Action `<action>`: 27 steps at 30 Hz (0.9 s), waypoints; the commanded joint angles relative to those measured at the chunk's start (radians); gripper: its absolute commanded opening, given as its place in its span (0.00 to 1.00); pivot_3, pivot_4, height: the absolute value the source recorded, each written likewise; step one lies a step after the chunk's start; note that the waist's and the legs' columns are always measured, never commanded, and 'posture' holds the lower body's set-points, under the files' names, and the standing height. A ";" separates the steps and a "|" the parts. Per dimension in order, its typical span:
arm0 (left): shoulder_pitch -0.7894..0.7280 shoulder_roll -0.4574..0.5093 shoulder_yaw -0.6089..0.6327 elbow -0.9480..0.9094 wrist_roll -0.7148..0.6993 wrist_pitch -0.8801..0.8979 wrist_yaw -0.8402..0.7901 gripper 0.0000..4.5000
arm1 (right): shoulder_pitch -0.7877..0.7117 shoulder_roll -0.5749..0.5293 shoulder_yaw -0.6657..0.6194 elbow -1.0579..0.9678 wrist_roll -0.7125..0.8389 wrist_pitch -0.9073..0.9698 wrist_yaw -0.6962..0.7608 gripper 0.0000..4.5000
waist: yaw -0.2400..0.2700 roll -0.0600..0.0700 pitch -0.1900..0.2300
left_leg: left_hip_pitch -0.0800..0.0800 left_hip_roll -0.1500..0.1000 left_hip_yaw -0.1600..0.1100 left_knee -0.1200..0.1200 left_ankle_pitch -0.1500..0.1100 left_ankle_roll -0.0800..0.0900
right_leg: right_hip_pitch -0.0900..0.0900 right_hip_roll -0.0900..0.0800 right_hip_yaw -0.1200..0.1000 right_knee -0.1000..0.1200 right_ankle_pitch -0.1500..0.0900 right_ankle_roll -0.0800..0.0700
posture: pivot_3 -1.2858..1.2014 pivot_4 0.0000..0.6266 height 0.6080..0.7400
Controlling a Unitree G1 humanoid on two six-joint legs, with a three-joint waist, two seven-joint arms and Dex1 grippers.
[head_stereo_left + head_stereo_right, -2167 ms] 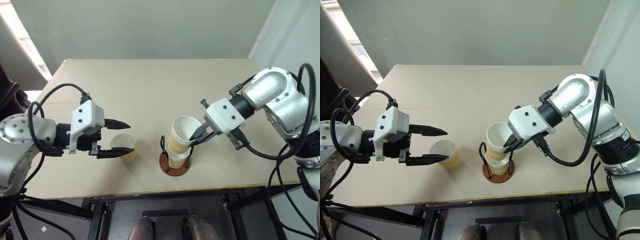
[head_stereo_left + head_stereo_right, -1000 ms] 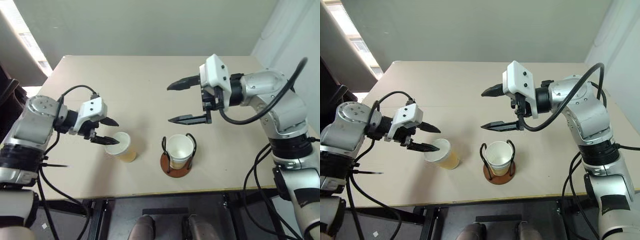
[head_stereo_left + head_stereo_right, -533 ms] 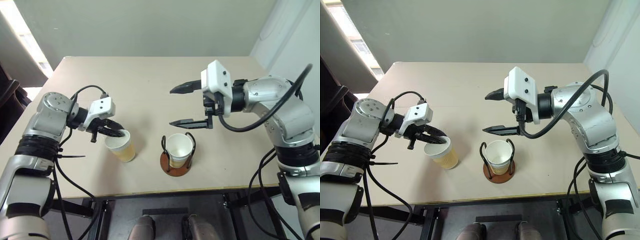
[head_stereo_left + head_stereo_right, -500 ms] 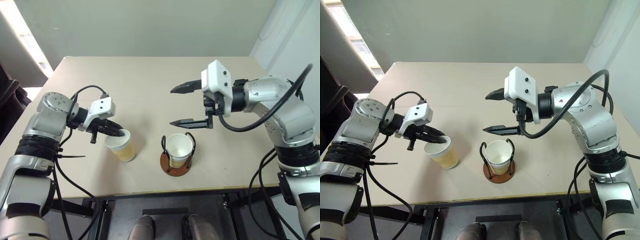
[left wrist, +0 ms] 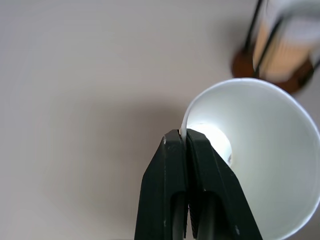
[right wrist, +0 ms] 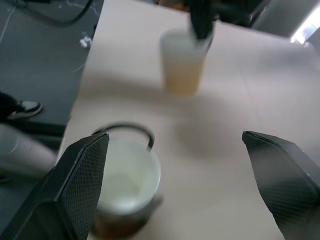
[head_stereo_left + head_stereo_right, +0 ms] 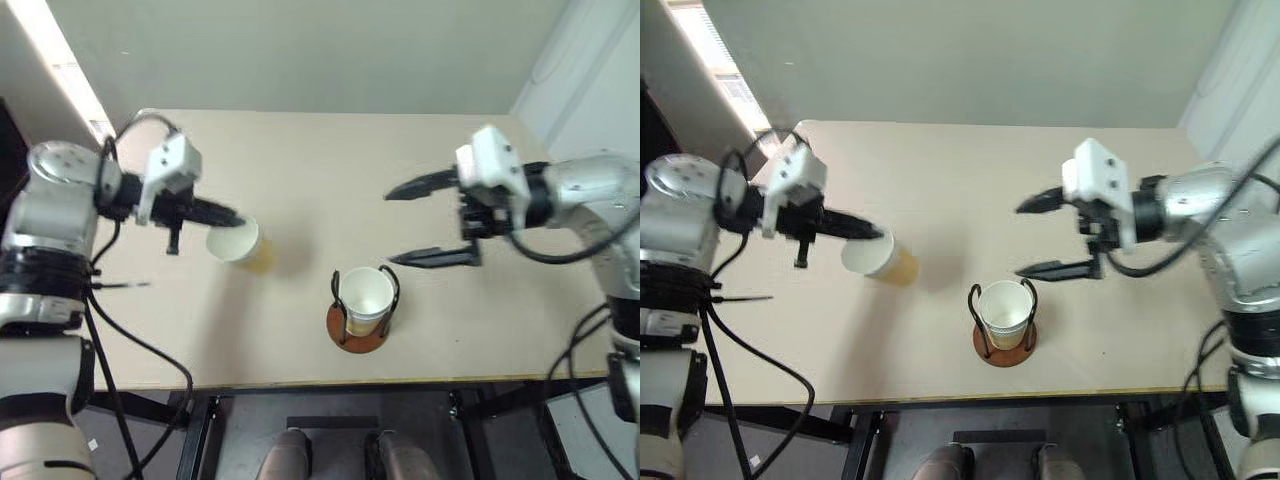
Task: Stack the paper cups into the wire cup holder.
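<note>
The left gripper (image 7: 228, 219) is clamped on the rim of a cup (image 7: 238, 244), one finger inside and one outside, at left of centre in the head views; the cup looks lifted off the table (image 7: 300, 160), its shadow beneath it; the right gripper (image 7: 415, 222) hangs at centre right, jaws wide apart, holding nothing; the holder (image 7: 362, 324) sits at lower centre with nested cups (image 7: 366, 297) inside its hoops; thin paper like this is probably light and easily crushed, so a rim pinch suits; squeezing the wall would likely dent it.
</note>
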 commanded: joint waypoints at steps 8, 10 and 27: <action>-0.199 -0.035 -0.325 -0.151 -0.342 -0.075 -0.041 0.01 | 0.077 -0.118 -0.157 -0.036 0.131 0.050 0.043 0.99 | -0.006 0.001 0.000 | 0.003 -0.002 0.001 0.001 0.000 0.003 | 0.006 -0.002 0.001 -0.005 0.002 0.007 | 0.52 0.24 1.00; -0.235 -0.059 -0.393 -0.152 -0.377 -0.100 -0.041 0.01 | 0.083 -0.121 -0.158 -0.047 0.130 0.053 0.026 0.99 | -0.007 0.001 0.000 | 0.002 -0.002 0.001 0.003 0.001 0.004 | 0.006 -0.002 0.002 -0.006 0.003 0.008 | 0.52 0.24 1.00; -0.343 -0.206 -0.651 -0.050 -0.435 -0.213 -0.041 0.01 | 0.189 -0.146 -0.193 -0.188 0.187 0.100 -0.074 0.99 | 0.003 0.003 0.001 | 0.000 -0.005 0.002 0.015 -0.004 0.013 | 0.014 -0.004 0.002 -0.008 0.003 0.019 | 0.52 0.24 1.00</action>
